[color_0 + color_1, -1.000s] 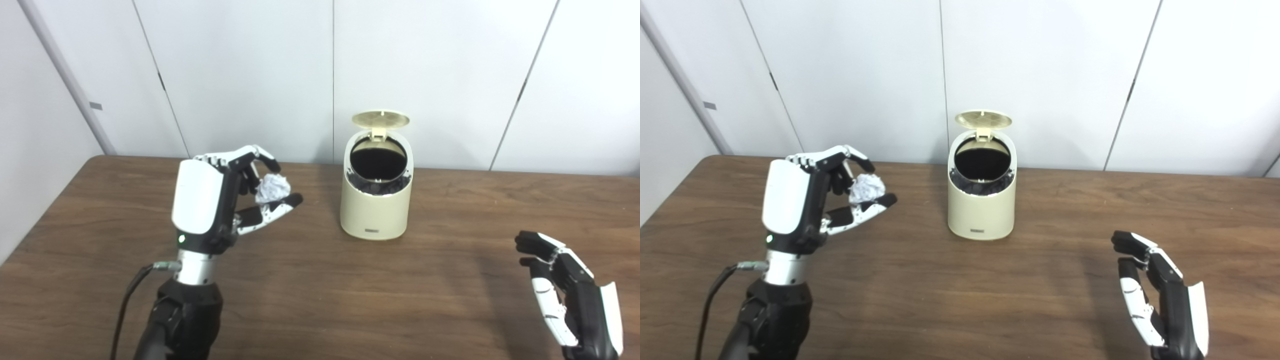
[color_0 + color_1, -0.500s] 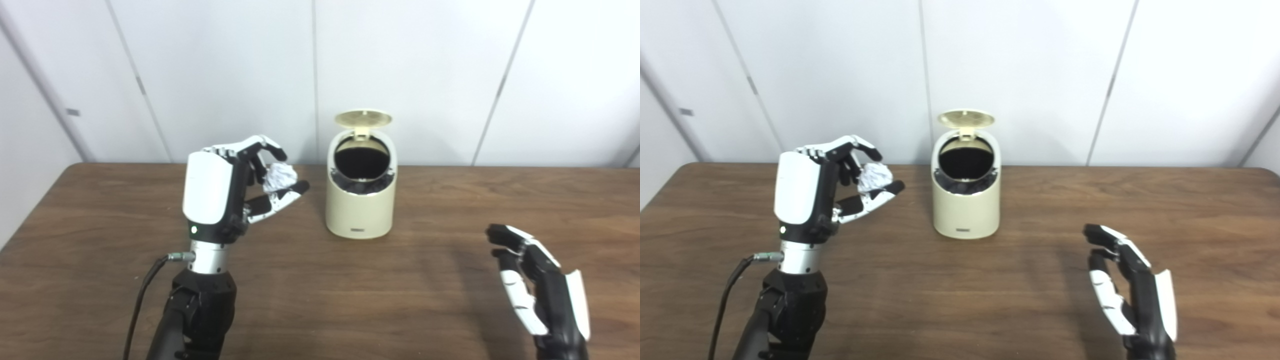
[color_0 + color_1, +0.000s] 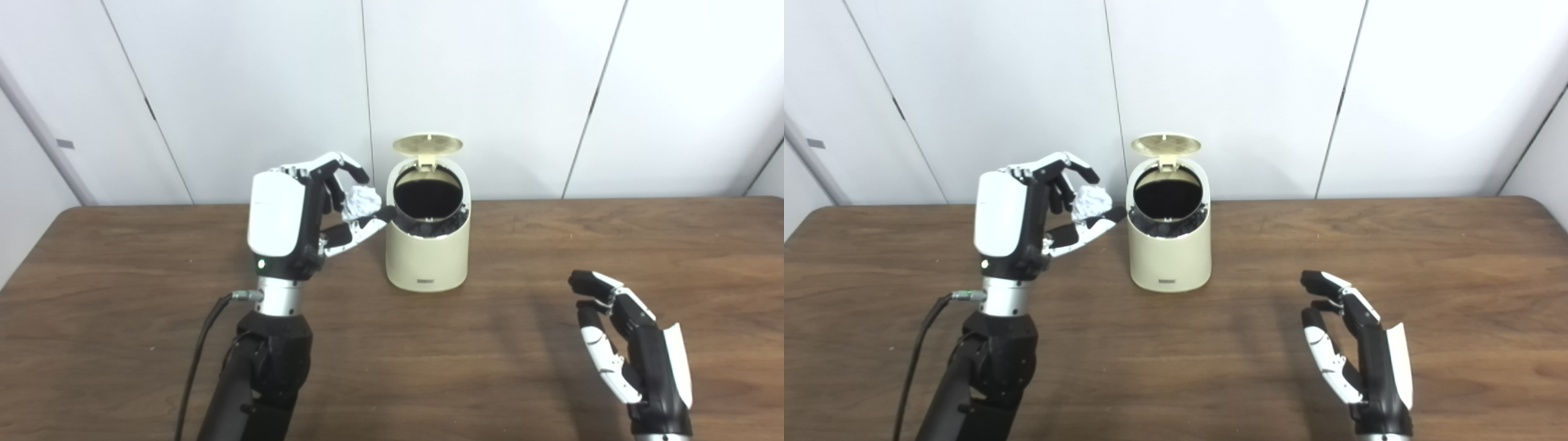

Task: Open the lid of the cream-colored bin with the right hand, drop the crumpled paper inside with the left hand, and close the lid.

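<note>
Left eye view: the left robot hand (image 3: 294, 214) is raised, fingers pinched around the paper ball (image 3: 361, 201) just beside the bin (image 3: 427, 248), whose lid (image 3: 427, 144) stands up over a dark opening. The right robot hand (image 3: 631, 343) hovers empty, fingers curled, tips close together, over the worktop (image 3: 429, 361).

Bright, even overhead light; soft shadows; slightly soft focus.
</note>
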Tool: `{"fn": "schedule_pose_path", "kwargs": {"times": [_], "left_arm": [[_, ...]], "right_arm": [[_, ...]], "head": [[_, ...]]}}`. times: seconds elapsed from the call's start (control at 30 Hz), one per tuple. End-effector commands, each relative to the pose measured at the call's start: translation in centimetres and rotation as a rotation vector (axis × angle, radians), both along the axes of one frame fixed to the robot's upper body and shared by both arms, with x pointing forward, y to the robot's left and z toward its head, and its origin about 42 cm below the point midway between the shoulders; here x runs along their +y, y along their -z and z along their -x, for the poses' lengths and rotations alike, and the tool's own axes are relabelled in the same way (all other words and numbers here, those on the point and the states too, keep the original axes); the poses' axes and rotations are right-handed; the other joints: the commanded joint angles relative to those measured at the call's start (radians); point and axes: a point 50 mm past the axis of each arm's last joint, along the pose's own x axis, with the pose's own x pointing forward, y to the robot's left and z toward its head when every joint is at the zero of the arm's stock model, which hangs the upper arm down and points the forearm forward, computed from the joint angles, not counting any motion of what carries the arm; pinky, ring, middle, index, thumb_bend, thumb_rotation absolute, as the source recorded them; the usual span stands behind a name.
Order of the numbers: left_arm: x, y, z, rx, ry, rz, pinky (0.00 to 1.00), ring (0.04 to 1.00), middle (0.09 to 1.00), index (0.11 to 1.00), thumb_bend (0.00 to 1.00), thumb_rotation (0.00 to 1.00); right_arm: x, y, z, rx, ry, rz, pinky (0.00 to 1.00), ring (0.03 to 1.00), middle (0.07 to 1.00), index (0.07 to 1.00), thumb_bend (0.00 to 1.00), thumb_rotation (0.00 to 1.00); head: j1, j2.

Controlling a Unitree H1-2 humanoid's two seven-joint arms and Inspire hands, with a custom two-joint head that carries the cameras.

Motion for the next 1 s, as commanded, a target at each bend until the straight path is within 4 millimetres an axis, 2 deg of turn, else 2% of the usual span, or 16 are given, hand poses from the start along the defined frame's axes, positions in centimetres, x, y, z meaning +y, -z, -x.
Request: {"fn": "schedule_pose_path", "kwargs": {"times": [0.0,0.13,0.43,0.83,0.97], "left_arm": [[-1.0,-1.9,-0.8,-0.053,0.015,0.023,0.10,0.145,0.220,0.470,0.51,0.05],[-1.8,-1.7,-1.5,-0.036,0.018,0.024,0.10,0.146,0.217,0.470,0.51,0.05],[-3.4,-1.4,-3.4,0.014,0.025,0.036,0.10,0.144,0.216,0.471,0.51,0.05],[-5.5,-1.1,-6.1,0.036,0.045,0.011,0.11,0.162,0.233,0.471,0.52,0.05],[-6.1,-1.1,-6.7,0.032,0.062,0.007,0.11,0.156,0.230,0.471,0.52,0.05]], "right_arm": [[0.5,-1.2,0.5,-0.063,0.014,-0.004,0.64,0.728,0.720,0.713,0.13,0.69],[0.7,-1.2,0.5,-0.057,0.013,-0.012,0.64,0.727,0.722,0.714,0.13,0.73],[1.0,-1.1,0.4,-0.060,0.009,-0.017,0.64,0.727,0.718,0.711,0.14,0.71],[1.8,-0.8,0.6,-0.059,0.012,-0.010,0.64,0.729,0.719,0.713,0.16,0.76],[2.2,-0.7,0.6,-0.066,0.010,-0.003,0.62,0.724,0.718,0.710,0.14,0.74]], "head": [[0.000,0.001],[-0.005,-0.001],[-0.014,-0.007],[-0.048,-0.022],[-0.062,-0.025]]}}
